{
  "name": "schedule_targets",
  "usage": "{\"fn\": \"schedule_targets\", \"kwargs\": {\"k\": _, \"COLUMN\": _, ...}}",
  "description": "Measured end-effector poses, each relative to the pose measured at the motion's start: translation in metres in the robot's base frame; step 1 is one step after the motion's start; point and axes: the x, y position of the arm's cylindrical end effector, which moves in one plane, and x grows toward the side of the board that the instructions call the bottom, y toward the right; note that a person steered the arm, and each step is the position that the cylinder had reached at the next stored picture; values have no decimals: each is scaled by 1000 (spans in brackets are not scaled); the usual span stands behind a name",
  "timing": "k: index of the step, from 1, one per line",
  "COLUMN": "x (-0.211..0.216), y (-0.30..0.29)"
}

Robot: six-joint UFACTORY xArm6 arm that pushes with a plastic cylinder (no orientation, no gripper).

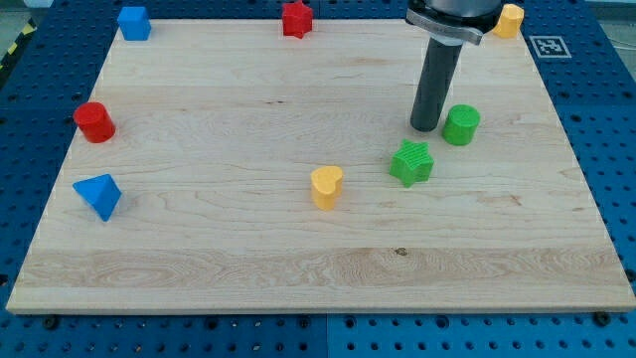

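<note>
Lab: blue perforated bench (596, 119), fiducial tag (547, 46).

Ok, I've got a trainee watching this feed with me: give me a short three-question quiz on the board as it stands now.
1. True or false: my tip stands just to the view's left of the green cylinder.
2. Which block lies nearest below my tip? A) green star B) yellow heart C) red cylinder
3. How many blue blocks are on the wooden board?

Key: 1 true; 2 A; 3 two, the blue cube and the blue triangle.
</note>
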Motion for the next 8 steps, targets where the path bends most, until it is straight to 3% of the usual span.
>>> {"fn": "schedule_targets", "kwargs": {"k": 4, "x": -8, "y": 32}}
{"fn": "schedule_targets", "kwargs": {"k": 8, "x": 13, "y": 38}}
